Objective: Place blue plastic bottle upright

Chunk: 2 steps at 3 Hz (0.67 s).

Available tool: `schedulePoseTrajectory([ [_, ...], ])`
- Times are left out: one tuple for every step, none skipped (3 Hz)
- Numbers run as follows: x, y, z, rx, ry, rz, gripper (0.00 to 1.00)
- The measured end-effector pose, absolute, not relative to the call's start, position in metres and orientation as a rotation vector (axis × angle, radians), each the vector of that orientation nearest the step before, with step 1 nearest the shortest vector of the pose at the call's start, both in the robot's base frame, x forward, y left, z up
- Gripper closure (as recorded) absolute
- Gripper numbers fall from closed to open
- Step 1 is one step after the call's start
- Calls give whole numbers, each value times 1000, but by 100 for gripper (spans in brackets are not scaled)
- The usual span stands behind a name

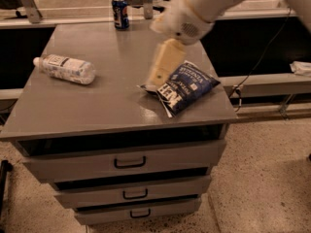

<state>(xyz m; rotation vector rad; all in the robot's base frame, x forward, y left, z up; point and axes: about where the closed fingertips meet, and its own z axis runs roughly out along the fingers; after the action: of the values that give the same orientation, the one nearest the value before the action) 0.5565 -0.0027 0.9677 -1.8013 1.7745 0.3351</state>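
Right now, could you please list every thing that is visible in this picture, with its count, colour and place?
blue plastic bottle: one, clear with white cap, lying on its side, cabinet top left.
soda can: one, blue, upright at the back edge.
chip bag: one, dark blue, flat, front right.
cabinet: one, grey, under all three.
drawers: three, grey, cabinet front.
arm: one, white, from upper right.
gripper: one, cream, at the chip bag's left end.
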Motion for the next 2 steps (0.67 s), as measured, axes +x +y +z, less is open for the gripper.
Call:
schedulePoseTrajectory([
  [586, 72, 965, -1775, 1683, 445, 0],
  [609, 139, 962, -1746, 1633, 532, 0],
])
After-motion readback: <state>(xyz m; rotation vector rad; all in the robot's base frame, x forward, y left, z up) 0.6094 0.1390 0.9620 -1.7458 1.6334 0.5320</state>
